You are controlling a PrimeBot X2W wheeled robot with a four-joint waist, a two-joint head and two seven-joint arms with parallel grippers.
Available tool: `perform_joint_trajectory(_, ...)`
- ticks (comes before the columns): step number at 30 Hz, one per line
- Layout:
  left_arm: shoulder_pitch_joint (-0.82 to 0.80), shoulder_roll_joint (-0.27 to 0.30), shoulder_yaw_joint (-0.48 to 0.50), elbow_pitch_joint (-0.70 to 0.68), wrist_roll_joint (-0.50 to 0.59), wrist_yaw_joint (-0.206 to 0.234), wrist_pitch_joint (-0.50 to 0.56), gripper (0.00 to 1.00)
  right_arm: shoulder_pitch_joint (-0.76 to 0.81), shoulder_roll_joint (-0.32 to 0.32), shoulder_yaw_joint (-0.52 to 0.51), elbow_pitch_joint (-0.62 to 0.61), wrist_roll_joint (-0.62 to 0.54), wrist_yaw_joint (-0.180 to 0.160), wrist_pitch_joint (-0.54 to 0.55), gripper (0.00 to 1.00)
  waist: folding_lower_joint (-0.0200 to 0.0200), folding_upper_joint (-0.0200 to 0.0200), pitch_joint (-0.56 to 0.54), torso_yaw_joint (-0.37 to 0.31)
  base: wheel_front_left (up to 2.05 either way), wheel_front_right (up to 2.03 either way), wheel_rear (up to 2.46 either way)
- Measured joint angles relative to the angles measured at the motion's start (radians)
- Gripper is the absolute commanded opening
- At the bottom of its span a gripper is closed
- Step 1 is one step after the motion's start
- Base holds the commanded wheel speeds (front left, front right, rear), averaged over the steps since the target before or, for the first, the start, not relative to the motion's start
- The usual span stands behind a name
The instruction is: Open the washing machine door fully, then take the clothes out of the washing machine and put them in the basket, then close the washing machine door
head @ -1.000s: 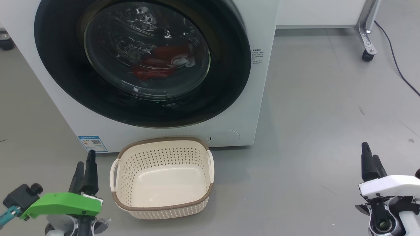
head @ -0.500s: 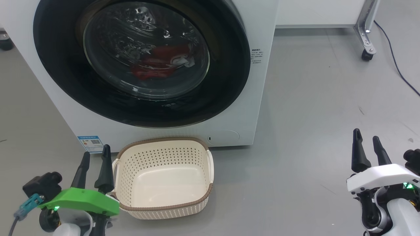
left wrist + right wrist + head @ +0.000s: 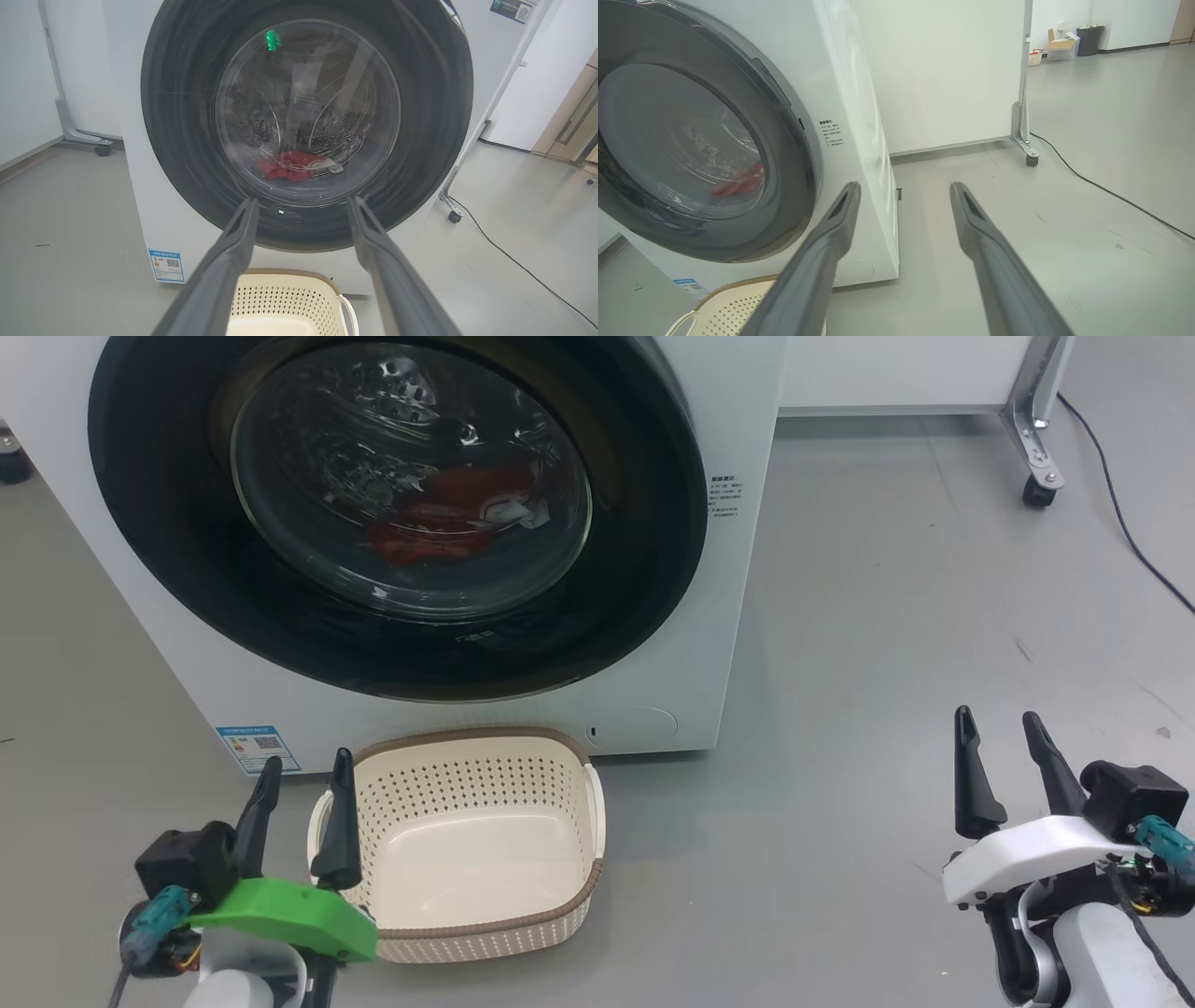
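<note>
1. Glossy black washing machine door (image 3: 411, 649) is shut on the white washing machine (image 3: 738, 616).
2. Red clothes (image 3: 439, 513) show through its glass, seemingly low in the drum, though reflections blur them.
3. Cream basket (image 3: 467, 739) sits on the grey floor (image 3: 887, 616), just in front of the machine.
4. Left gripper (image 3: 308, 758), fingers spread wide and holding nothing, hovers at the basket's left side.
5. Right gripper (image 3: 995, 714), likewise wide, hovers over the floor, well to the right.

Black washing machine door (image 3: 653, 523), red clothes (image 3: 448, 513), cream perforated basket (image 3: 467, 775), brown rim
</note>
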Motion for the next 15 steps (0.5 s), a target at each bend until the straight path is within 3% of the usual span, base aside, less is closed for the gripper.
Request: perform_joint_trajectory(15, 0.0, -0.006, -0.05, 0.033, 0.223, 0.013, -0.053, 1.0, 0.001, 0.004, 0.033, 0.001, -0.208, -0.024, -0.053, 1.0, 0.0, 0.0, -0.007, 0.002, 0.0, 0.0, 0.0)
